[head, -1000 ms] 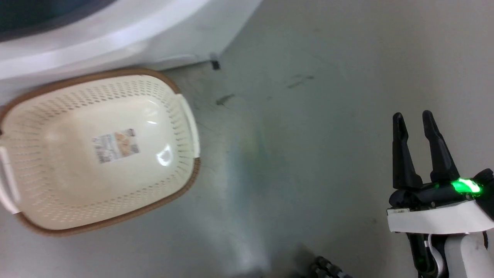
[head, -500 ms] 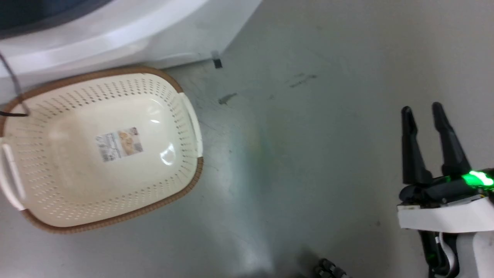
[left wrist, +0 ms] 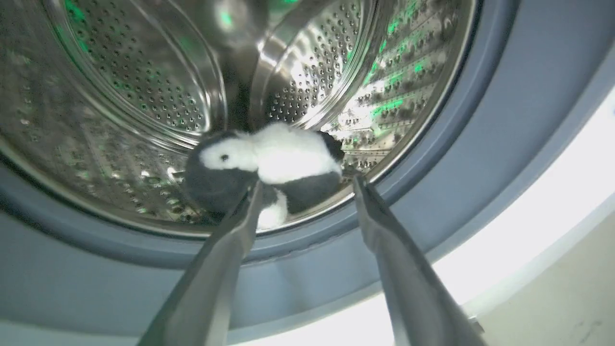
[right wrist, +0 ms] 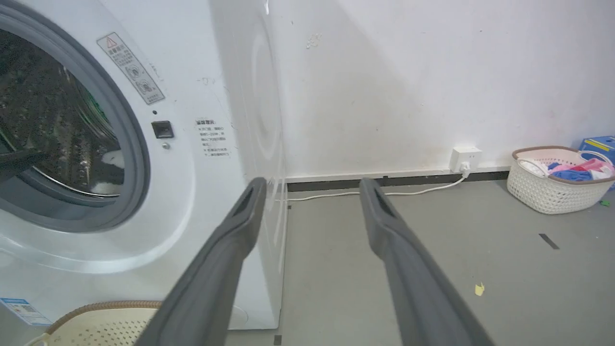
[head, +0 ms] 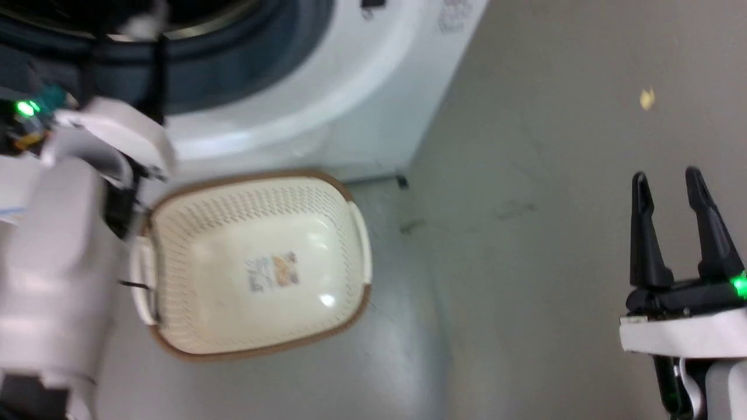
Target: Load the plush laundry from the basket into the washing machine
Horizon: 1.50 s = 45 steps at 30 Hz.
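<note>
The plush laundry [left wrist: 283, 158], a white and black panda toy, lies on the bottom of the washing machine's [head: 327, 99] steel drum [left wrist: 144, 86]. My left gripper [left wrist: 307, 182] is open at the grey door ring [left wrist: 480, 158]; its fingers straddle the toy's near side without holding it. The cream basket [head: 192, 233] stands on the floor before the washer, with just the label [head: 271, 271] on its bottom. My right gripper [head: 668, 178] hangs open over bare floor to the right, holding nothing.
My pale left forearm [head: 52, 262] rises past the basket's left end. Against the wall to the right of the washer are a socket with a white cord [right wrist: 463, 161] and a second basket of clothes [right wrist: 552, 190]. The grey floor [head: 525, 262] lies between.
The head camera has swung up and left, bringing the washer's opening and my left arm into view. The basket holds nothing throughout. My right gripper stays open.
</note>
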Available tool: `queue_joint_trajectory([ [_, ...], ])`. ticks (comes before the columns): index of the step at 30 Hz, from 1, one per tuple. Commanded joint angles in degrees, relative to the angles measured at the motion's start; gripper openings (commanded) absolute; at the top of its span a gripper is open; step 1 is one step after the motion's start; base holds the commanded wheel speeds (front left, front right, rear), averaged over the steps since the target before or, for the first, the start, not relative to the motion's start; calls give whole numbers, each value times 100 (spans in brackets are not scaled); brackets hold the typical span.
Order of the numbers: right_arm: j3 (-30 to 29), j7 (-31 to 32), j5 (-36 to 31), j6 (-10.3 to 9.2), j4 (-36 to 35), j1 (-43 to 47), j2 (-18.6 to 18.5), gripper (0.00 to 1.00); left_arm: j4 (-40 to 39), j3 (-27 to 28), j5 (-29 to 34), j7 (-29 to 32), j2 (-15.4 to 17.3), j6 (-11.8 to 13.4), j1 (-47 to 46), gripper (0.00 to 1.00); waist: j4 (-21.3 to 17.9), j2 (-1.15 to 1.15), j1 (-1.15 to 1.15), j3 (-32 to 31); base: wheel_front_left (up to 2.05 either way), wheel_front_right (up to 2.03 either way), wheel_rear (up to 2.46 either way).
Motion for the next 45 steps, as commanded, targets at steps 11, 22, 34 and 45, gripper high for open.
queue_joint_trajectory([
  [11, 188, -24, -360, -5, 237, 799, -5, 100, -3286, 745, 319, -45, -847, 470, 3244, 100, 1186, 0, 1, -1810, 0, 0, 0],
  [22, 351, -24, -396, -5, 395, 1358, -5, 100, -4093, 926, 666, -45, -1354, 786, 5351, 100, 1386, 0, 1, -2338, 0, 0, 0],
  [34, 498, -24, -461, -5, 618, 1524, -5, 100, -4038, 1118, 660, -45, -1699, 623, 5763, 100, 1599, 0, 1, -2460, 0, 0, 0],
  [45, 495, 57, -475, 0, 608, 1433, 0, 0, -4065, 1139, 706, 44, -1692, 605, 5694, 0, 1600, 0, 2, -2454, 0, 0, 0],
])
